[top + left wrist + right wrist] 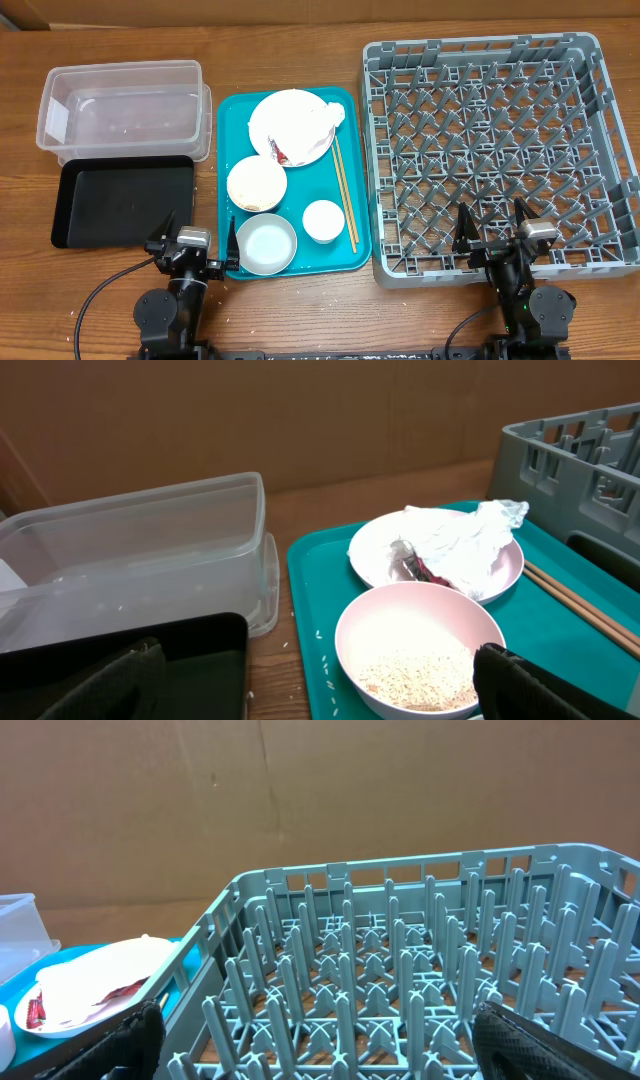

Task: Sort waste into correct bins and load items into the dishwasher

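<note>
Crumpled napkins (462, 538) cover much of the white plate (285, 118) at the far end of the teal tray (226, 150). A red-marked scrap (424, 569) shows at their near edge, too small for me to read. Rice (415, 676) lies in the pinkish bowl (257, 183) at the tray's middle left. The grey-blue bowl (266, 244) and the small cup (323, 221) sit at its near end.

The chopsticks (343, 190) lie side by side along the tray's right rim, long axis running far to near. I cannot tell which end is the tip, and my left wrist view cuts them off.

The clear tub (120, 105) and black tray (120, 200) stand left of the tray, and the grey dish rack (500, 150) stands right of it, clipped by the overhead frame.

The left gripper (199, 232) hangs at the tray's near left corner with its fingers spread wide and nothing between them. The right gripper (491, 218), beyond the tray's right rim, is likewise spread. Both wrist views show only dark fingertips at the lower corners.

The table is wood, with brown cardboard behind it.
</note>
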